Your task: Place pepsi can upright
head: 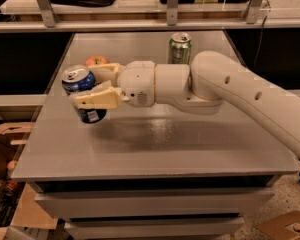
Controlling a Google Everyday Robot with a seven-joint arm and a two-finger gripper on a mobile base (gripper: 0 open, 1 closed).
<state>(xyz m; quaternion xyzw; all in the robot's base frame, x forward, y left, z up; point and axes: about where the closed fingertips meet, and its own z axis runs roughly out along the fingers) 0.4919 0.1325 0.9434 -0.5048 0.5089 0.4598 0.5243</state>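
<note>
The pepsi can point(79, 82) is blue with a silver top and a white barcode patch low on its side. It stands nearly upright, tilted slightly, at the left side of the grey table point(155, 149), held just above the surface. My gripper point(90, 86) is shut on the can, with one cream finger point(97, 99) across its front and the other behind it. My white arm reaches in from the right.
A green can point(180, 48) stands upright at the table's back, right of centre. A red apple point(96, 61) lies behind my gripper. A shelf rail with posts point(172, 6) runs along the back. Cardboard boxes point(5, 134) sit on the floor at left.
</note>
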